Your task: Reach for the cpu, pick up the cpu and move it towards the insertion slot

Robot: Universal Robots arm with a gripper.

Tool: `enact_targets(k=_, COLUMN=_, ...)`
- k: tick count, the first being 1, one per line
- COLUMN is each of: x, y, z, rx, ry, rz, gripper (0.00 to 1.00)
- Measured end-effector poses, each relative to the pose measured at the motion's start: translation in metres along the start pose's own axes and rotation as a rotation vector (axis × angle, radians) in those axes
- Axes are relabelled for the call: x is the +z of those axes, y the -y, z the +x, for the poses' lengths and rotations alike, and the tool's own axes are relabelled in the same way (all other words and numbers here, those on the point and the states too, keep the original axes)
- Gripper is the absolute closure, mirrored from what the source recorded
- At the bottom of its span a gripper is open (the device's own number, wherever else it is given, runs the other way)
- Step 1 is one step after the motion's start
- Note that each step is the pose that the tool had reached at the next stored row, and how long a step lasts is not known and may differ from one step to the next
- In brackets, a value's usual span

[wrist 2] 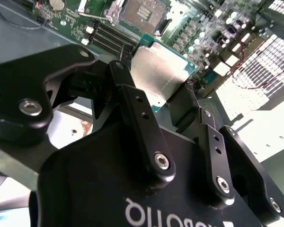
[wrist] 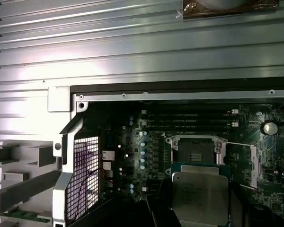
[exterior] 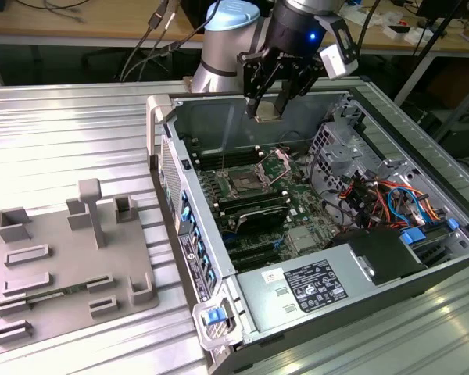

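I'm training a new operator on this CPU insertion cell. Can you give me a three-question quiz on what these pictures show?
1. True or false: the cpu lies in the grey tray.
2. What is the gripper holding?
A) a memory stick
B) the cpu
C) nothing
3. Fill in: in the exterior view, the gripper hangs above the open computer case, and the insertion slot on the ______ is empty.

Key:
1. False; it sits between the jaws, clear of the tray.
2. B; both wrist views show the jaws shut on it.
3. motherboard.
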State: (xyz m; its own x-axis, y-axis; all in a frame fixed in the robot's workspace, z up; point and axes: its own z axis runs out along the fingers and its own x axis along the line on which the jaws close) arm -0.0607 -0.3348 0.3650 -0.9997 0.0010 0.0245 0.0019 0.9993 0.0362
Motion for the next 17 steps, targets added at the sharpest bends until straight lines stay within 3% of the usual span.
enact_targets(k=6, x=0.0102, y=-0.0083, z=-0.0002, rx=0.0, ry=-0.0001, rz=0.0001, gripper=0.45)
enact_targets(k=17, x=0.0108, y=-0.0116, z=-0.0002, rx=0.0, ry=-0.0001, rz=0.0001, gripper=0.45)
